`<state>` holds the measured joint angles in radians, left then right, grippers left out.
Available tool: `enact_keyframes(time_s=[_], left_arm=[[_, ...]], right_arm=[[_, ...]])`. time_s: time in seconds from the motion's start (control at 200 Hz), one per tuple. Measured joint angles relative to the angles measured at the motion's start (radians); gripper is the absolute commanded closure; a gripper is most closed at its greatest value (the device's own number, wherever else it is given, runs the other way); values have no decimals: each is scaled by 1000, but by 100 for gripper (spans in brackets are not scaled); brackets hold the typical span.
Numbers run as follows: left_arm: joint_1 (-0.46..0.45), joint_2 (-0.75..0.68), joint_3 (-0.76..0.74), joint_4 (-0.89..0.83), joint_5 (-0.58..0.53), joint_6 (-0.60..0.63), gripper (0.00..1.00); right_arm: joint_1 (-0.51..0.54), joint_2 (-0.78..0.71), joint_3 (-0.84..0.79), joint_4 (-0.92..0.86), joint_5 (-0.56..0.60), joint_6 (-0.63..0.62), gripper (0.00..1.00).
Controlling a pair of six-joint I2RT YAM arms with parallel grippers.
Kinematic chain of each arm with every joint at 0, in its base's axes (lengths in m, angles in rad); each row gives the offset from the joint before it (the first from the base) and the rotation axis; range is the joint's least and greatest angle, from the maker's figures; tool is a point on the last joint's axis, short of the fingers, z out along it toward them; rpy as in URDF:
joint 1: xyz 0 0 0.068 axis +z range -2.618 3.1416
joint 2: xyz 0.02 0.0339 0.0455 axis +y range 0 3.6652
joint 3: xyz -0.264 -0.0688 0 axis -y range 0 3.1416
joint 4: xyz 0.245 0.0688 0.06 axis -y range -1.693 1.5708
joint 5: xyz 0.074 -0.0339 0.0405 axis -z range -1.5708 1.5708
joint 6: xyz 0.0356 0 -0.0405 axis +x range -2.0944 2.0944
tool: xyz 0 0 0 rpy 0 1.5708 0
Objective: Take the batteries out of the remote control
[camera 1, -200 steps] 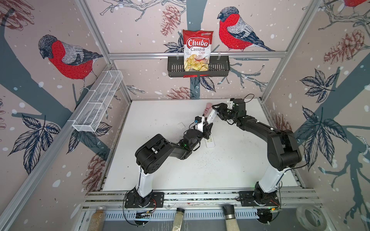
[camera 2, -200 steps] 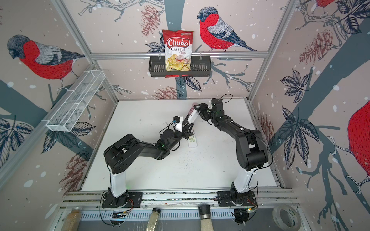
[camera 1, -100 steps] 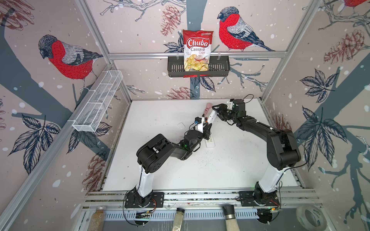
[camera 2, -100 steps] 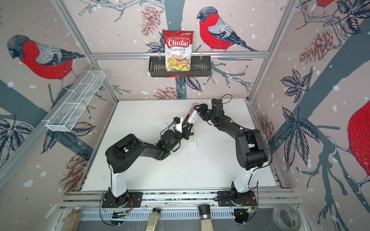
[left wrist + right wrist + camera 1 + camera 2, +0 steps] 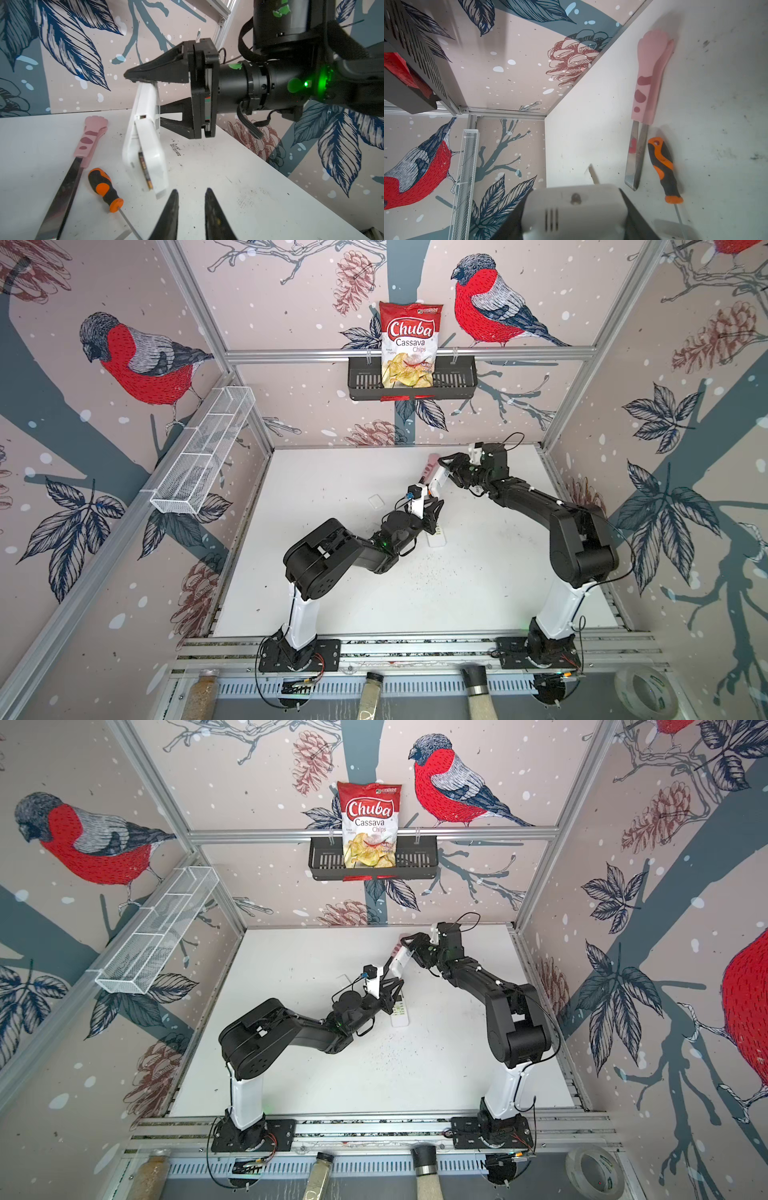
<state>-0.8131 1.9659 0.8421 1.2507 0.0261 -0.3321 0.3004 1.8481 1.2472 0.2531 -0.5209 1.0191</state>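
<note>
Ignore, at the far left of the left wrist view, the metal tongs with the pink paw-shaped handle (image 5: pixel 91 135) and, just beside them, the orange-and-black-handled screwdriver (image 5: pixel 104 189), both lying flat on the white tabletop (image 5: pixel 249 187). Next along, aim for the slim dark battery with orange print (image 5: pixel 145 172), seated lengthwise in the open back compartment of the white plastic remote control (image 5: pixel 145 145), itself lifted off the table and tilted. Bring the left gripper (image 5: pixel 191 190), fingers a narrow gap apart and pinching nothing, from just beside the remote's lower end up to the exposed cell; hook one end and lever outward rather than squeezing the casing. Hold the right gripper (image 5: pixel 145 97), clamped on the remote's upper end, firm against twisting. Cannot tell whether another cell sits deeper inside.
</note>
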Motion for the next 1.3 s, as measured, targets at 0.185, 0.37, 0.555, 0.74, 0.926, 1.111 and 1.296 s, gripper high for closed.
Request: enact_keyframes(time_s=[0.185,0.37,0.555,0.74,0.926,1.111,1.296], left_arm=[[5,0,2,-1,1,0,74],[5,-13,-10,-4,-5,0,64],[5,-24,-29,-5,-53,2,61],[5,-19,10,-7,-53,3,61],[5,-1,50,-10,-46,3,62],[4,29,95,-29,-23,-2,65],[0,55,126,-45,-3,-5,72]], right_arm=[[0,0,0,-1,-3,-3,80],[0,0,0,-3,-3,-3,80],[0,-2,-2,-4,-3,-3,80],[3,-3,-6,-4,-2,-3,80],[11,-6,-13,-5,-2,-4,80],[11,-6,-14,-5,-2,-12,80],[15,-6,-18,-5,-2,-22,80]])
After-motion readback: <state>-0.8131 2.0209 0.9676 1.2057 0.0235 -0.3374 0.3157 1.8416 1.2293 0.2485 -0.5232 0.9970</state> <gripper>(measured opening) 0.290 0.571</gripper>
